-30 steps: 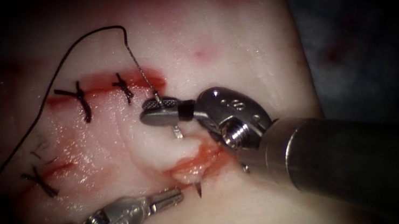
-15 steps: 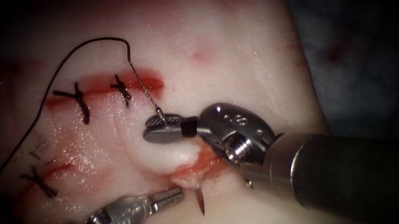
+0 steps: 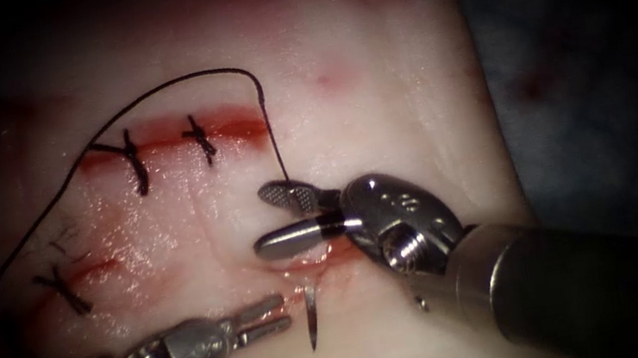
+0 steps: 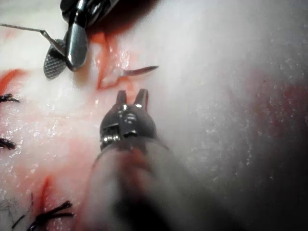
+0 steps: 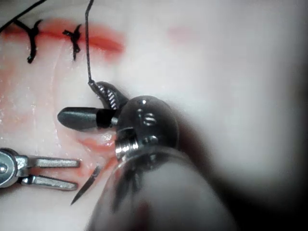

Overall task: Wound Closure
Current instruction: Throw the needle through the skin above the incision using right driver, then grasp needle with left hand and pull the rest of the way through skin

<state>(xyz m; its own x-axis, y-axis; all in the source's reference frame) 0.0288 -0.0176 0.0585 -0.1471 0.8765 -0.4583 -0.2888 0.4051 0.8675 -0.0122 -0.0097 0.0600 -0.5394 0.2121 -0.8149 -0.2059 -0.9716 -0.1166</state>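
Two tools flank one needle tip (image 3: 310, 319), which juts out of the tissue (image 3: 366, 48) on the near side of the cut (image 3: 312, 261), its point aimed toward the viewer. The left tool (image 3: 266, 318), jaws slightly spread and empty, lies just left of that tip and nearer to it. The right tool (image 3: 278, 217), jaws wide apart and holding nothing, sits across the cut on the far side. The right wrist view shows the thread (image 5: 88, 45) running to the upper jaw; whether they touch is unclear.
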